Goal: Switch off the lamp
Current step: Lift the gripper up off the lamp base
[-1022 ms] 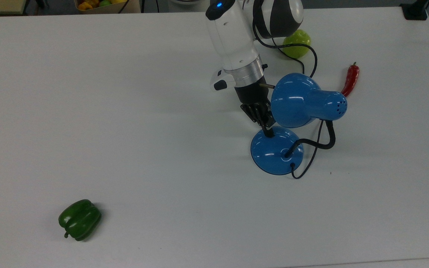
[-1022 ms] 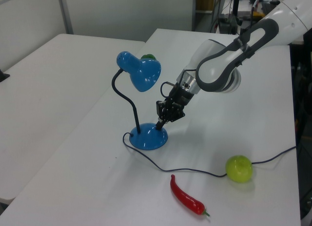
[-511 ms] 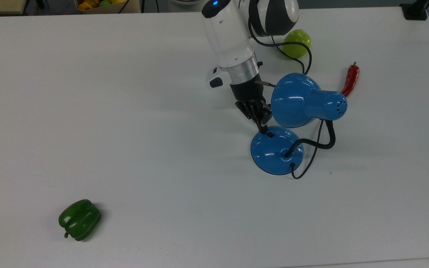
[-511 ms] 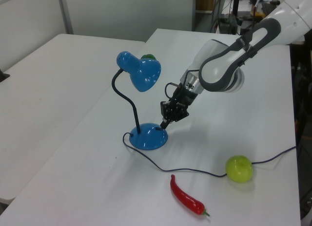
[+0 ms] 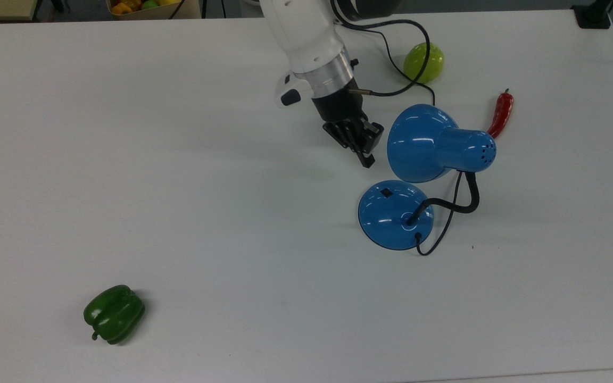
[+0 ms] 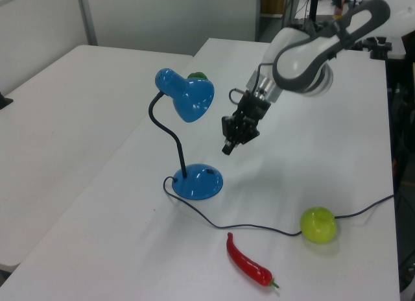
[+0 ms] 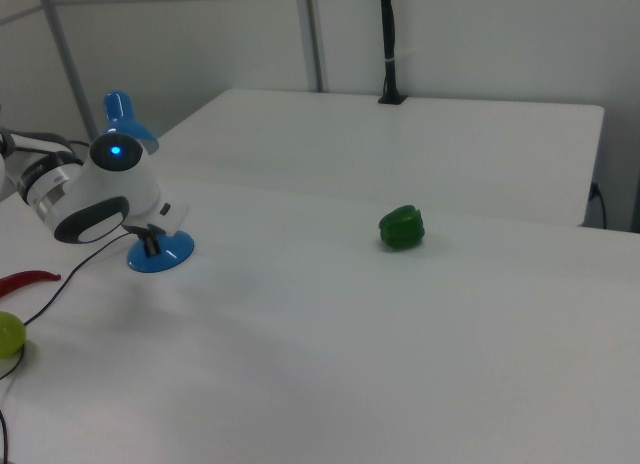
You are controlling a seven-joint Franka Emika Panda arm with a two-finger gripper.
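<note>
Upper centre of top view | end effector (image 5: 366,158) held closed, empty, above lamp (image 5: 396,214) base | switch (image 5: 386,192) left exposed on lamp base

Illumination is bright, even and diffuse from overhead, leaving only faint, soft-edged shadows on the white table (image 5: 179,159). Small specular highlights mark the glossy lamp (image 5: 423,143) shade and base. The top view is sharp; the left and right views are softer.

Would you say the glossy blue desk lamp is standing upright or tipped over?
Upright: the lamp's round base sits flat on the white table.
</note>
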